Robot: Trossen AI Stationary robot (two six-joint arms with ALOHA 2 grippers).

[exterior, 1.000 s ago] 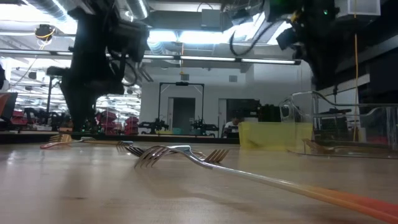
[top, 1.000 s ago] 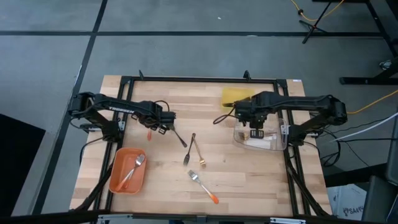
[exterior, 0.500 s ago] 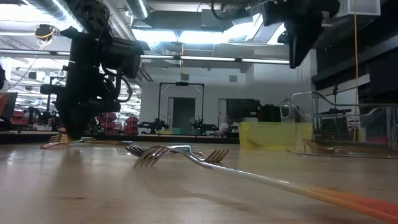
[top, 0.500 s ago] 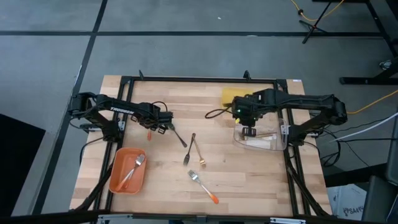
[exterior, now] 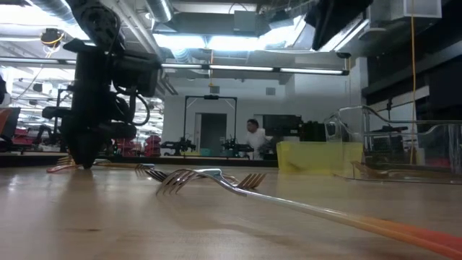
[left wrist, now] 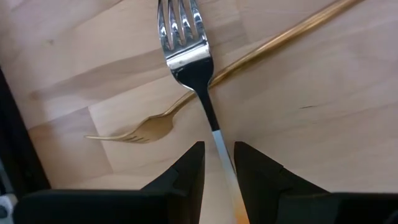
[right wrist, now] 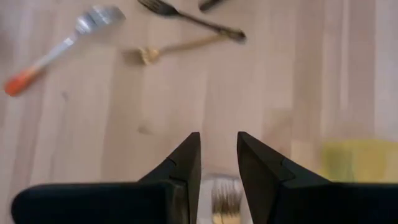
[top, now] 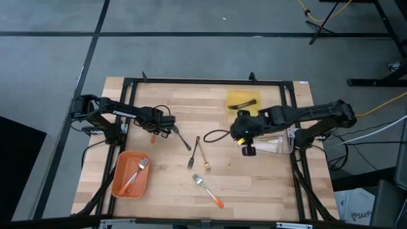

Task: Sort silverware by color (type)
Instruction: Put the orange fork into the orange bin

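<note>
orange-handled fork (left wrist: 202,93) between left claw (left wrist: 217,163) fingers (slightly spread), right claw (right wrist: 217,163) parted, empty

The high view looks straight down on the whole pale wooden slatted table (top: 254,184). The low view sits at that tabletop's level, facing across it into the room, close behind a silver fork with an orange handle (exterior: 289,204). Each wrist view looks down close at the tabletop; the right one shares that fork (right wrist: 56,46).
</note>
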